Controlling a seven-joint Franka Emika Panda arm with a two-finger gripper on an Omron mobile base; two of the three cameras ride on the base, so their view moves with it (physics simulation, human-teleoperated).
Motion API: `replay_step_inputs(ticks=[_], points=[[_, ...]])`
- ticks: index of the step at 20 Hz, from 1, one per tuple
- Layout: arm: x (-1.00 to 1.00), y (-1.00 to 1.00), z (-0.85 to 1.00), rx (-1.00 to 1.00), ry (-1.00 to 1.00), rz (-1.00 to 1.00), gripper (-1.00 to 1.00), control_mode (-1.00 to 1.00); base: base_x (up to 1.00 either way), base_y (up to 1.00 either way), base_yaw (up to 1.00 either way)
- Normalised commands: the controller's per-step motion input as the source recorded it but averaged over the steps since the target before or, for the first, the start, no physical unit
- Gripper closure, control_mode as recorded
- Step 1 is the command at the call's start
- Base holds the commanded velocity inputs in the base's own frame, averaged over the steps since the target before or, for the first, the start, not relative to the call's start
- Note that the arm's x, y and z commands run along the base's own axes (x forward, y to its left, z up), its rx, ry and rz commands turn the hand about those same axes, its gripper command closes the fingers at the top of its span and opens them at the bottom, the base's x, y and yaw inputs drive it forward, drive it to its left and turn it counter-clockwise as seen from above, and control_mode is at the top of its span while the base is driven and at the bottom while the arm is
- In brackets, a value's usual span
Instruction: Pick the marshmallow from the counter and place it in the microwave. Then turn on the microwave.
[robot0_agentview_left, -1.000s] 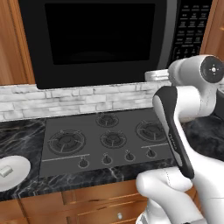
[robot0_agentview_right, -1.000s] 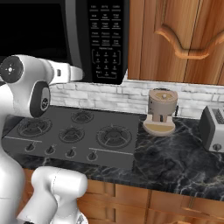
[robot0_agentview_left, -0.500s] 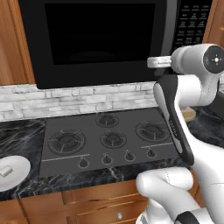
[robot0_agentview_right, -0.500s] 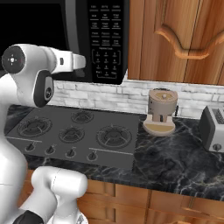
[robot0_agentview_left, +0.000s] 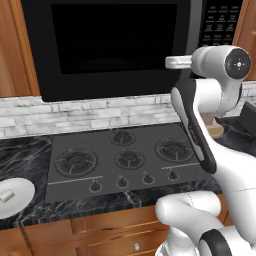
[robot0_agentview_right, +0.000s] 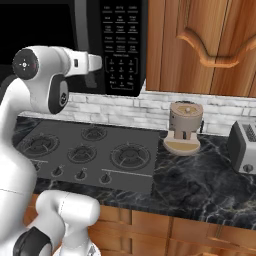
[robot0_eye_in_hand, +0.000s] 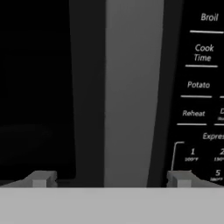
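Marshmallow (robot0_agentview_left: 6, 195) lies flat on the plate (robot0_agentview_left: 20, 202), long axis slanted; gripper (robot0_eye_in_hand: 111, 178), fingers wide, faces the microwave (robot0_agentview_left: 115, 45) handle (robot0_eye_in_hand: 131, 92).

Glossy dark-glass microwave (robot0_agentview_left: 115, 47), matt grey handle (robot0_eye_in_hand: 133, 92), veined marble-like counter (robot0_agentview_right: 210, 185)

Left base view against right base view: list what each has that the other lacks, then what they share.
Left base view alone: the white plate at the lower left on the counter, with the marshmallow lying on it, and the microwave's dark glass door.

Right base view alone: a wooden wall cabinet's curved handle, and a clear view of the round brown appliance and the toaster on the counter.

Both: the microwave with its keypad, the stovetop, the brick backsplash and the arm.
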Motion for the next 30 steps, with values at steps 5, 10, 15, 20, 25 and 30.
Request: replay_step_inputs(ticks=[5,10,15,20,25,30], points=[[0.27,-0.09,0.12,0.00,-0.07,-0.01,-1.00,-1.00,0.00,0.00,0.00],[0.32,-0.11,0.07,0.02,-0.05,0.00,-1.00,-1.00,0.00,0.00,0.00],[0.34,-0.10,0.01,0.05,-0.01,0.00,-1.00,-1.00,0.00,0.00,0.00],[0.35,-0.07,0.00,0.06,0.00,0.00,-1.00,-1.00,0.00,0.00,0.00],[0.39,-0.02,0.00,0.05,0.00,0.00,1.00,-1.00,0.00,0.00,0.00],[0.13,0.00,0.00,0.00,0.00,0.00,1.00,-1.00,0.00,0.00,0.00]])
